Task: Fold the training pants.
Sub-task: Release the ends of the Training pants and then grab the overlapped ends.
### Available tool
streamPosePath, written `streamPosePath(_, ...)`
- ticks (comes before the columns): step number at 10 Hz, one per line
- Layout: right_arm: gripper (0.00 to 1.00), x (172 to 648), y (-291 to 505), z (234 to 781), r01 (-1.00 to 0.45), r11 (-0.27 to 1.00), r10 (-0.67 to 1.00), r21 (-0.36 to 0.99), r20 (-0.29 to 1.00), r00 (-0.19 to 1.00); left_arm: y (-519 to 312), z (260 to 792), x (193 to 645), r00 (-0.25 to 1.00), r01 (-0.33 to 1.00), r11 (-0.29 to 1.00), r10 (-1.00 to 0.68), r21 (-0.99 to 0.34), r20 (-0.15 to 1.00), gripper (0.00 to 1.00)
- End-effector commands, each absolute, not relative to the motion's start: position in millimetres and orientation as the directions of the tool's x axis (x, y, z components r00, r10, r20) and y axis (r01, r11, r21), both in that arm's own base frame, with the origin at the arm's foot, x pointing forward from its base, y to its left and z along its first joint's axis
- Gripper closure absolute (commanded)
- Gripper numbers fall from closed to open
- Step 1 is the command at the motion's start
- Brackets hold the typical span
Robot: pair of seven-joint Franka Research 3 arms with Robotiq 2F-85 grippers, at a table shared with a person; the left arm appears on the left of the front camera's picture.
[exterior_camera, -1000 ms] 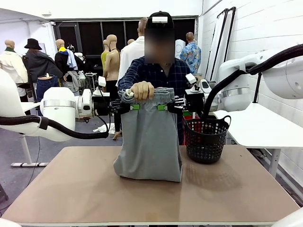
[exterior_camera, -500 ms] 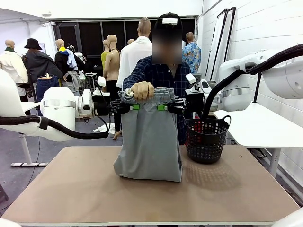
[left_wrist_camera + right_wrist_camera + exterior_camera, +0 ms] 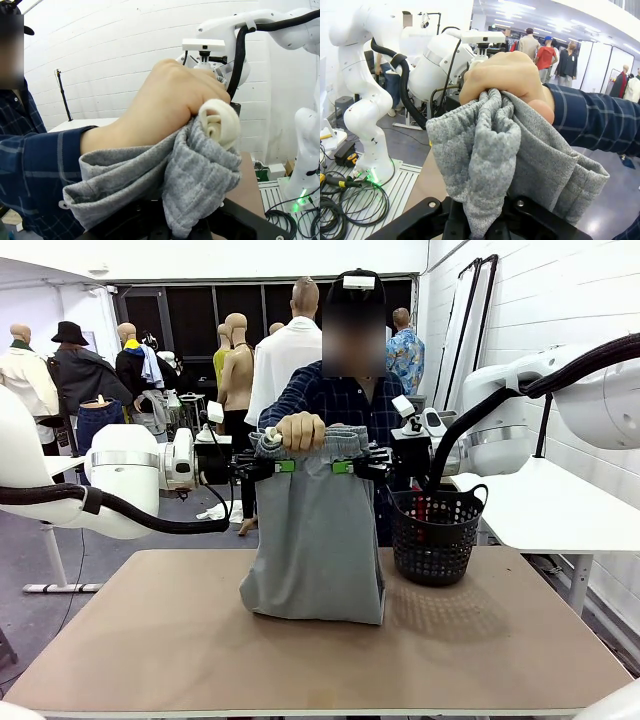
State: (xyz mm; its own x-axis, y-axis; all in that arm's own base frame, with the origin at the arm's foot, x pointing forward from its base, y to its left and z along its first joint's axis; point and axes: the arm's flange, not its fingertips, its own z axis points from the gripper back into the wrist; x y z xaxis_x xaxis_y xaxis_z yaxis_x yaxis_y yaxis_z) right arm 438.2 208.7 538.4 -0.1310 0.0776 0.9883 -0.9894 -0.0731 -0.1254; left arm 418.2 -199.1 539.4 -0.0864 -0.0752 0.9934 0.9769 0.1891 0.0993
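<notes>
The light grey training pants [image 3: 316,535] hang upright above the table, their lower end resting folded on the tabletop. My left gripper [image 3: 284,466] is shut on the waistband's left side and my right gripper [image 3: 343,467] is shut on its right side. A person's hand [image 3: 300,430] clutches the bunched waistband between them. In the left wrist view that hand [image 3: 170,102] grips the grey cloth [image 3: 195,175] right above my fingers. The same fist [image 3: 505,75] shows over the pants [image 3: 485,165] in the right wrist view.
A black mesh basket [image 3: 435,535] stands on the table's right rear, close to the pants. The brown tabletop [image 3: 180,640] has free room in front and to the left. A white table [image 3: 560,505] is off to the right. The person stands at the far edge.
The person has straightened up slightly; the grippers, the hand and the pants have stayed still.
</notes>
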Motion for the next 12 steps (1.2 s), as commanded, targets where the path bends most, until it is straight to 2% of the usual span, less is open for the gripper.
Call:
streamPosePath(1, 1.00, 436.8, 211.1, 539.7, -0.989, -0.078, 0.073, -0.126, 0.989, -0.132, -200.3, 539.1, 415.9, -0.086, 0.975, 0.198, -0.070, 0.098, 0.994, 1.00)
streamPosePath(9, 1.00, 438.9, 208.0, 537.7, -0.991, -0.081, 0.075, -0.107, 0.991, -0.113, -199.0, 539.2, 418.2, -0.084, 0.977, 0.191, -0.073, 0.097, 0.994, 1.00)
streamPosePath(10, 0.96, 438.4, 208.0, 538.1, -0.992, -0.088, 0.070, -0.093, 0.993, -0.099, -198.5, 539.5, 417.7, -0.082, 0.979, 0.184, -0.072, 0.094, 0.994, 1.00)
streamPosePath(11, 0.81, 437.9, 207.9, 538.3, -0.992, -0.095, 0.070, -0.081, 0.994, -0.088, -197.8, 539.9, 417.9, -0.078, 0.978, 0.186, -0.070, 0.090, 0.994, 0.94)
streamPosePath(12, 0.62, 437.4, 208.1, 538.3, -0.993, -0.097, 0.069, -0.067, 0.995, -0.074, -197.5, 540.6, 417.8, -0.076, 0.979, 0.184, -0.069, 0.088, 0.995, 0.74)
